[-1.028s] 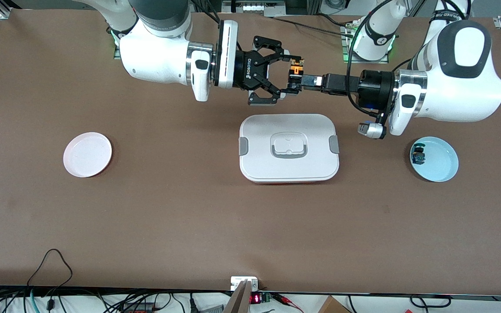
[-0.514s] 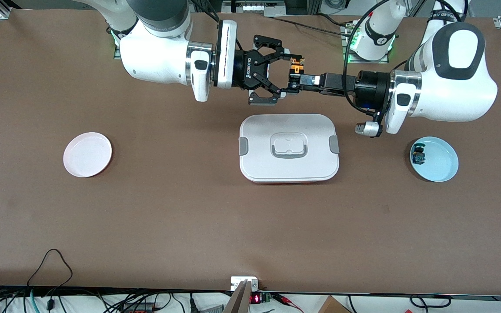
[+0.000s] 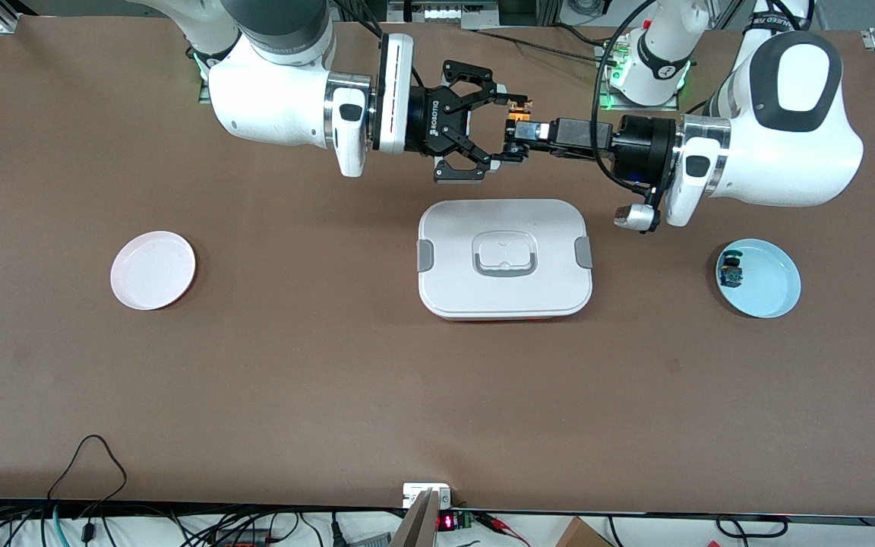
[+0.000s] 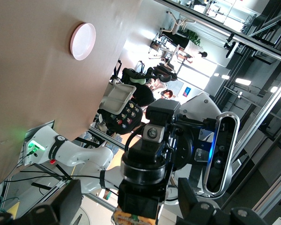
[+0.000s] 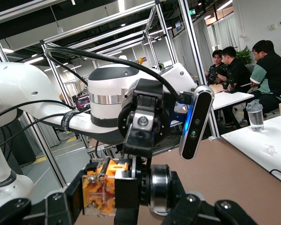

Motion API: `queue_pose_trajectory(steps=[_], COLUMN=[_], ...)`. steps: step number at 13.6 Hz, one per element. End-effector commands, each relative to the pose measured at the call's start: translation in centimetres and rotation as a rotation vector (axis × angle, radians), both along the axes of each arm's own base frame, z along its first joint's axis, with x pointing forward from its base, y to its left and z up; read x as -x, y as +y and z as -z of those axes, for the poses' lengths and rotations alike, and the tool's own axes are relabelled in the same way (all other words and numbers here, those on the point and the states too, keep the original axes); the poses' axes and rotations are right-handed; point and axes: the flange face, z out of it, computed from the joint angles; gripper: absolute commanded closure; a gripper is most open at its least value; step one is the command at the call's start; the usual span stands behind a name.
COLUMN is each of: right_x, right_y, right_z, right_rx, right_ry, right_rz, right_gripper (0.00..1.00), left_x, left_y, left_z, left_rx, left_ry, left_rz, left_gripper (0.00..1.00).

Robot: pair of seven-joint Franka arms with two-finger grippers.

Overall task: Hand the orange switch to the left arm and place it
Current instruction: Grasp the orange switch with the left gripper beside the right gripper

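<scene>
The right hand [image 3: 515,129] is closed on the orange switch [image 3: 517,119] and holds it in the air. In the right wrist view the small orange body sits between the two black fingers, with its metal contacts showing. The left hand [image 3: 530,135] meets it nose to nose. In the left wrist view its fingers stand apart on both sides of the switch, so I judge it is open around the part and does not grip it. Both hands are over the bare tabletop [image 3: 331,380] just beside the edge of the box [image 3: 453,228] that faces the robot bases, not over its lid. The switch is probably very light and stiff, a hard plastic shell with thin metal legs. Weight is then no problem, but such a small smooth piece can turn or jump out if it is pinched at a corner. The flat sides look like the safe place to hold, and the legs should stay free because they may bend. An empty pink plate [image 3: 153,270] lies toward the right arm's end of the tabletop. A blue plate [image 3: 779,289] lies toward the left arm's end, and a tiny blue-and-green part [image 3: 729,272] rests in it.
</scene>
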Motion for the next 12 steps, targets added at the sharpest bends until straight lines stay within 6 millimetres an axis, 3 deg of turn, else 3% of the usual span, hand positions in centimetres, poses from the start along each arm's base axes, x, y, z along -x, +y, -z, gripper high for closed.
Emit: queue_pose_trajectory(steps=[1,8,9,11,12], right_x=[-0.22,-0.26,-0.22,-0.36,-0.35], right_y=[-0.03,-0.12,-0.13,-0.28,-0.28], right_z=[-0.87,-0.96,-1.07,-1.06,-0.98], right_rx=[-0.025,-0.024,-0.025,-0.024,-0.023], right_ry=[-0.019,-0.045,-0.047,-0.048,-0.047], right_rz=[-0.002,-0.003,-0.003,0.0,0.0], right_gripper=[1.0,1.0,1.0,1.0,1.0], left_x=[0.81,1.13,1.13,1.15,1.1], left_y=[-0.12,0.03,0.03,-0.04,-0.03], left_z=[-0.69,-1.55,-1.56,-1.55,-1.47], left_rx=[0.002,0.0,0.0,0.0,-0.001], left_ry=[0.015,0.017,0.019,0.018,0.02], left_rz=[-0.018,-0.019,-0.019,-0.019,-0.02], left_gripper=[0.12,0.18,0.27,0.29,0.34])
